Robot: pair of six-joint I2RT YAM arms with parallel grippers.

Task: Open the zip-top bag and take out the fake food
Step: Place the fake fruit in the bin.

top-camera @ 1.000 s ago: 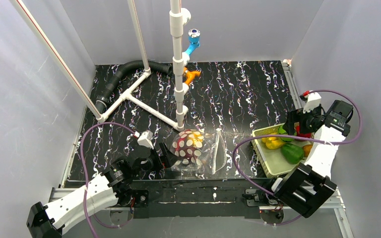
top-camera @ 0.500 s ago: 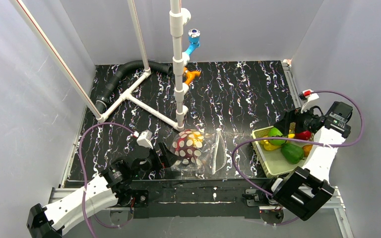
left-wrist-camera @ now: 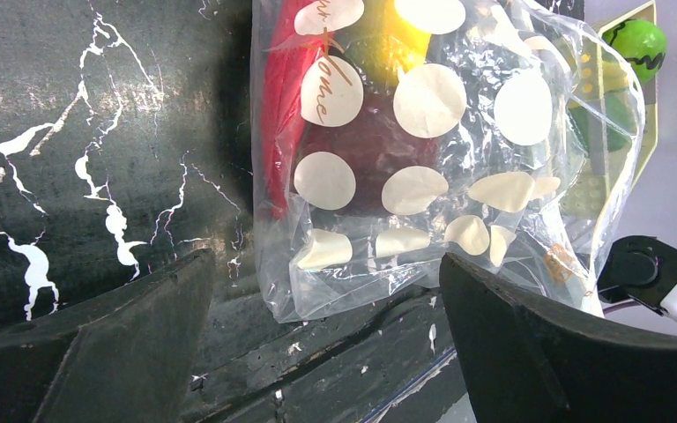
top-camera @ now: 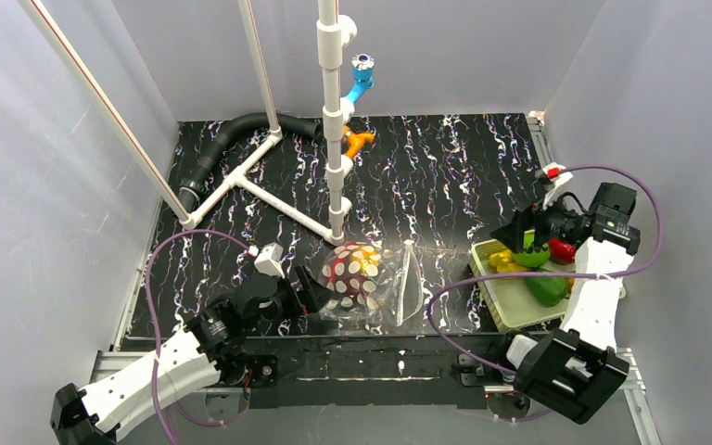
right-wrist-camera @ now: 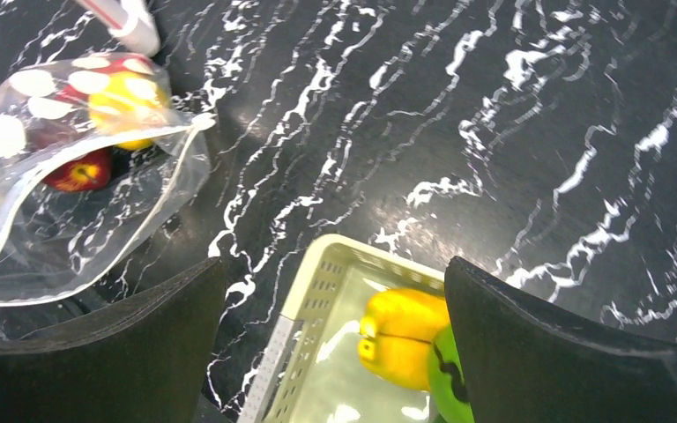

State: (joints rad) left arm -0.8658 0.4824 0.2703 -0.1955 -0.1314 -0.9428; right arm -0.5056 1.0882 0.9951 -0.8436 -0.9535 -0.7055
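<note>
The zip-top bag [top-camera: 357, 278] lies near the front edge of the table, clear with whitish dots. Fake food [left-wrist-camera: 361, 150] still fills it: red, dark red and yellow pieces. My left gripper [top-camera: 304, 292] sits just left of the bag, open, and in the left wrist view the bag's [left-wrist-camera: 423, 150] near corner lies between and ahead of the fingers [left-wrist-camera: 141, 326]. My right gripper [top-camera: 519, 232] hangs open and empty over the far-left corner of the mesh basket [top-camera: 510, 311]. The basket holds a yellow pepper [right-wrist-camera: 401, 339], green pieces [top-camera: 547, 287] and a red piece [top-camera: 564, 250].
A white pipe frame [top-camera: 334, 120] stands at the back centre, carrying a blue fitting [top-camera: 362, 79] and an orange fitting [top-camera: 357, 141]. A black hose [top-camera: 232, 139] curves at the back left. Grey walls enclose the table on three sides.
The right arm has swung left, from over the basket's middle to its far-left corner, still open and empty. The left arm and the bag have not moved.
</note>
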